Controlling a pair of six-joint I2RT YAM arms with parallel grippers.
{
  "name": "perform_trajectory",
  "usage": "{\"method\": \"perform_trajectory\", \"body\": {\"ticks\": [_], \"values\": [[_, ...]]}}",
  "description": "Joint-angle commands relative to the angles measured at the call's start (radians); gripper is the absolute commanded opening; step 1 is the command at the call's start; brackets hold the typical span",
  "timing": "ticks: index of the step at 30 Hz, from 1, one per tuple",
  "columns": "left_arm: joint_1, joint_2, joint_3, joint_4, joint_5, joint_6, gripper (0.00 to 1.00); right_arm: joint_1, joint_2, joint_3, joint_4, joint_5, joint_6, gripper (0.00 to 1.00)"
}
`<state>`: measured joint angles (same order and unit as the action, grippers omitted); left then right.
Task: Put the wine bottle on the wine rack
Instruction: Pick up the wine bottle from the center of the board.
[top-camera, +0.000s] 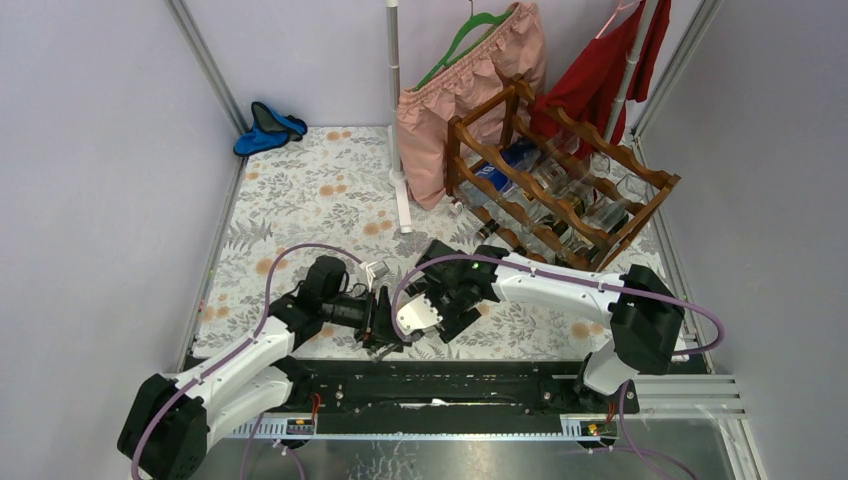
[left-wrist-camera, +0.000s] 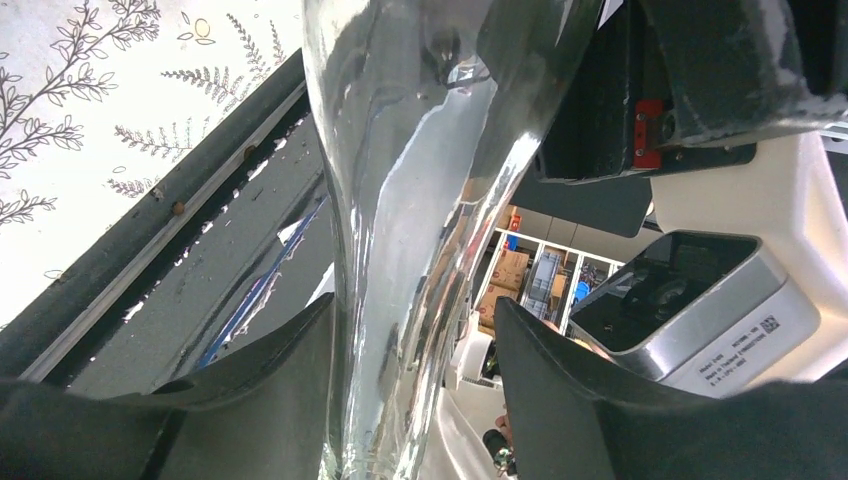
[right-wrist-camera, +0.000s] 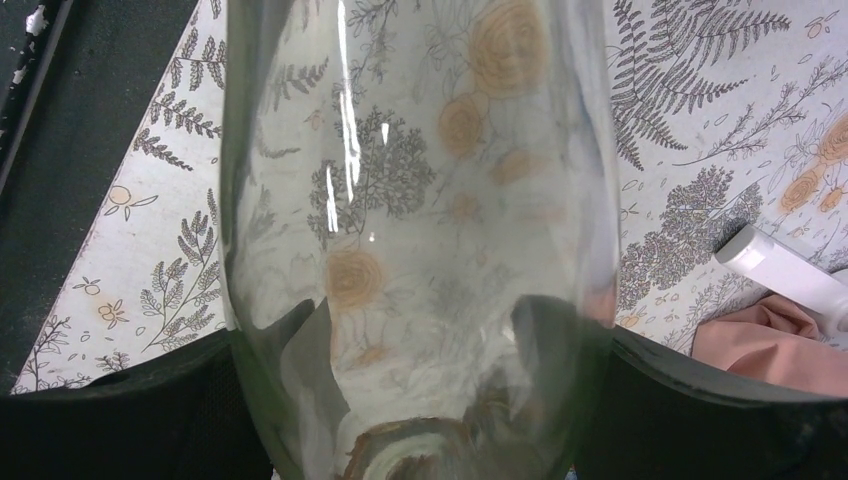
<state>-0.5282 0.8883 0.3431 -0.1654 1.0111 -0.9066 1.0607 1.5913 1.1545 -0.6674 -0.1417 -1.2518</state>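
The wine bottle (left-wrist-camera: 400, 200) is clear glass, held low over the floral mat between my two arms. In the left wrist view its narrow part runs between my left gripper (left-wrist-camera: 415, 320); one finger (left-wrist-camera: 280, 380) lies against the glass and a thin gap shows beside the other. In the right wrist view the wide body of the bottle (right-wrist-camera: 420, 200) fills the space between the fingers of my right gripper (right-wrist-camera: 420, 350), which is shut on it. From above, the left gripper (top-camera: 385, 322) and right gripper (top-camera: 440, 305) meet near the table's front. The wine rack (top-camera: 600, 235) stands at the back right.
Several bottles (top-camera: 545, 180) lie in the rack. A pink garment (top-camera: 470, 100) and a red one (top-camera: 600, 80) hang beside a white pole (top-camera: 397, 150). Blue slippers (top-camera: 268, 128) sit at the back left. A black rail (top-camera: 450, 385) runs along the near edge.
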Motion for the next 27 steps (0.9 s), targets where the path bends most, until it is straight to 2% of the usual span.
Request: {"method": "perform_trajectory", "body": {"ticks": [1, 5, 7, 12, 18, 24, 26, 27], "values": [[-0.015, -0.009, 0.017, 0.041, 0.053, 0.001, 0.62, 0.005, -0.013, 0.047, 0.062, 0.039, -0.006, 0.00], [-0.016, -0.003, 0.016, 0.041, 0.054, 0.005, 0.50, 0.004, -0.009, 0.045, 0.059, 0.043, -0.004, 0.00], [-0.016, -0.002, 0.014, 0.041, 0.055, 0.007, 0.52, 0.006, -0.007, 0.044, 0.058, 0.050, -0.002, 0.00], [-0.016, -0.007, 0.017, 0.043, 0.053, 0.008, 0.63, 0.005, -0.003, 0.043, 0.058, 0.060, 0.010, 0.00], [-0.016, -0.077, 0.012, 0.070, 0.012, 0.008, 0.64, 0.004, 0.005, 0.062, 0.057, 0.086, 0.057, 0.00], [-0.016, -0.111, -0.010, 0.102, -0.006, -0.020, 0.56, 0.004, -0.004, 0.056, 0.054, 0.088, 0.071, 0.00], [-0.016, -0.108, -0.010, 0.107, -0.005, -0.019, 0.51, 0.004, -0.008, 0.054, 0.053, 0.087, 0.071, 0.00], [-0.016, -0.106, -0.011, 0.113, -0.002, -0.021, 0.45, 0.004, -0.007, 0.053, 0.054, 0.087, 0.071, 0.00]]}}
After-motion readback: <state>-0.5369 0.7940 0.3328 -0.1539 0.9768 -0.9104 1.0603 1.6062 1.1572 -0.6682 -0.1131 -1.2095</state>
